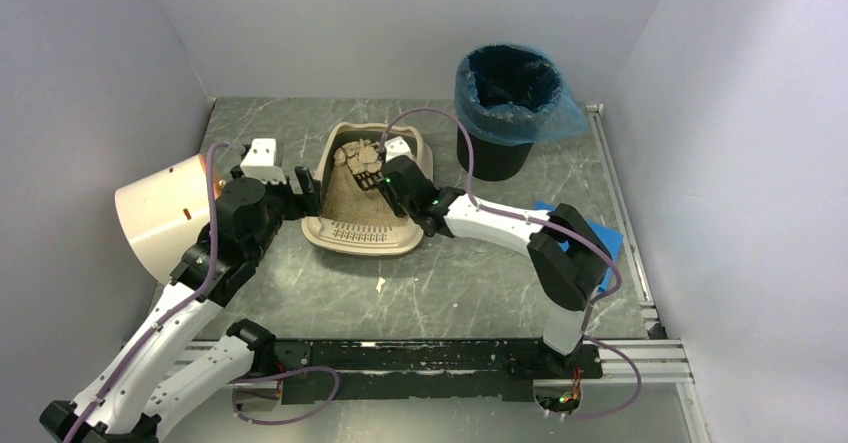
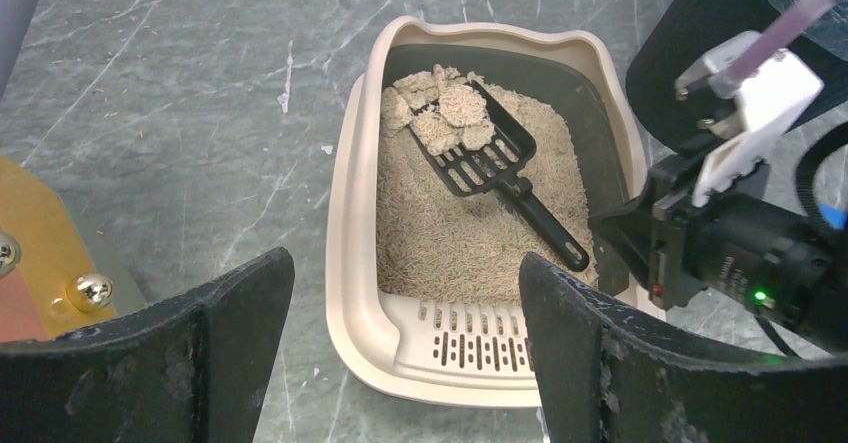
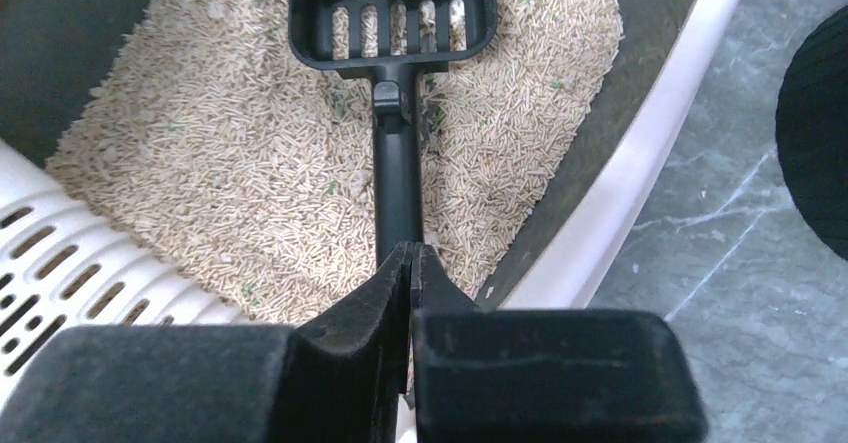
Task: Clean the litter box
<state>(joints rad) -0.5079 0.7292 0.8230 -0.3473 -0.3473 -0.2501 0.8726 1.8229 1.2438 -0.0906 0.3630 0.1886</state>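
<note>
The beige litter box (image 1: 330,233) sits mid-table, its slotted grate lip (image 2: 480,335) toward me, with tan litter (image 3: 250,193) inside. A black slotted scoop (image 2: 485,158) lies on the litter with several pale clumps (image 2: 440,113) on its blade. My right gripper (image 3: 410,253) is shut, with its tips over the end of the scoop handle (image 3: 397,183); I see nothing held between the fingers. In the top view it (image 1: 378,175) hangs over the box's right side. My left gripper (image 2: 405,293) is open and empty, just off the box's near-left rim (image 1: 305,191).
A black round bin with a blue liner (image 1: 510,93) stands at the back right. A cream cylindrical drum (image 1: 160,213) lies tilted at the left by my left arm. A blue flat piece (image 1: 603,235) lies under the right arm. A bit of spilled litter (image 1: 381,284) lies before the box.
</note>
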